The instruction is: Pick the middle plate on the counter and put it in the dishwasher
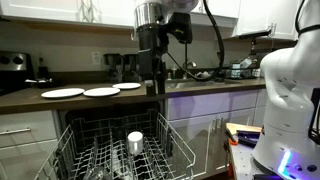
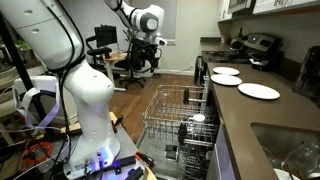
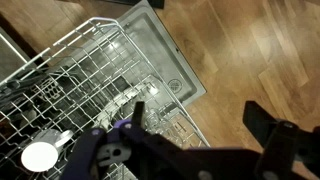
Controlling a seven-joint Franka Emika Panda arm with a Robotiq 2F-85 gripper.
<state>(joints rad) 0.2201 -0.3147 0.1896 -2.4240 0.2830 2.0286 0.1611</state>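
Three white plates lie in a row on the dark counter (image 1: pixel 25 100). The middle plate (image 1: pixel 101 92) also shows in an exterior view (image 2: pixel 226 80), between its two neighbours. The dishwasher (image 1: pixel 120 150) stands open below the counter with its wire rack (image 2: pixel 180 110) pulled out. My gripper (image 1: pixel 155 82) hangs in the air above the open dishwasher, beside the end of the plate row, and touches no plate. In the wrist view the gripper (image 3: pixel 200 125) is open and empty, with both dark fingers spread over the rack (image 3: pixel 90 80) and the wooden floor.
A white cup (image 1: pixel 135 140) stands in the rack and shows in the wrist view (image 3: pixel 40 157). The dishwasher door (image 3: pixel 165 60) lies flat open. A stove (image 2: pixel 255 45) and a sink (image 2: pixel 285 150) sit on the counter run. The robot's base (image 2: pixel 88 155) stands on a table top nearby.
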